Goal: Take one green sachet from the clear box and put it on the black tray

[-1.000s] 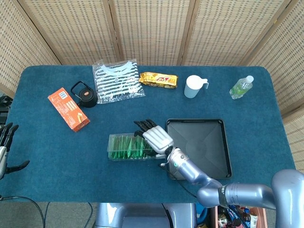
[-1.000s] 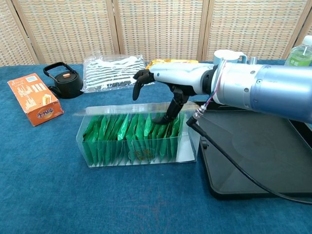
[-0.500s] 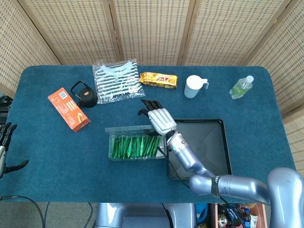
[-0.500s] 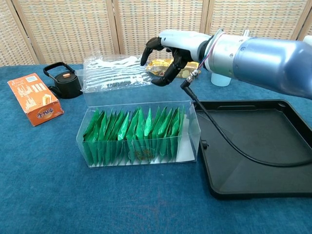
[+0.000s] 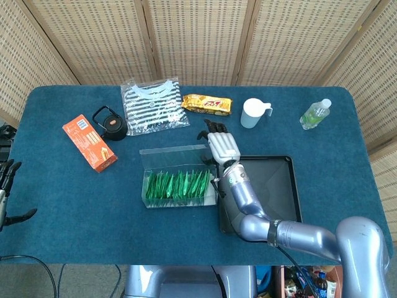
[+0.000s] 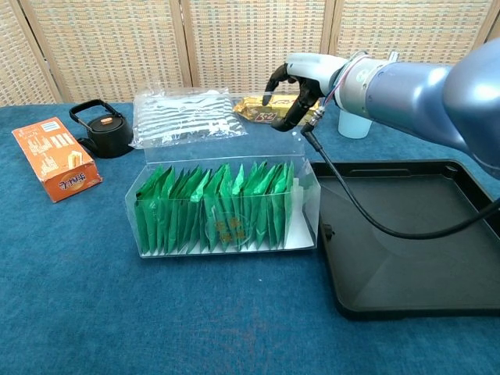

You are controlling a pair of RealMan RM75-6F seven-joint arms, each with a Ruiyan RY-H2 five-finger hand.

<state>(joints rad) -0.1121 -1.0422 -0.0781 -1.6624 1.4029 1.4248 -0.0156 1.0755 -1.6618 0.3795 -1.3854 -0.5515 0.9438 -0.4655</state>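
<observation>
The clear box (image 5: 146,194) (image 6: 309,205) stands in the middle of the table, holding a row of several upright green sachets (image 5: 177,185) (image 6: 211,212). Its clear lid (image 5: 173,155) (image 6: 187,119) stands raised along the far side. My right hand (image 5: 222,144) (image 6: 301,78) hovers above the box's right end near the lid's corner, its fingers curved and apart with nothing in them. The black tray (image 5: 273,186) (image 6: 406,226) lies just right of the box with nothing on it. My left hand (image 5: 6,189) hangs off the table's left edge, fingers spread.
Along the back are an orange carton (image 5: 89,142) (image 6: 56,156), a black kettle (image 5: 111,122) (image 6: 101,129), a bagged striped shirt (image 5: 152,104), a yellow snack pack (image 5: 206,103), a white cup (image 5: 253,112) and a bottle (image 5: 315,113). A black cable (image 6: 351,205) trails from my right wrist over the tray.
My right hand has moved back and to the right. The lid has swung up and now stands open.
</observation>
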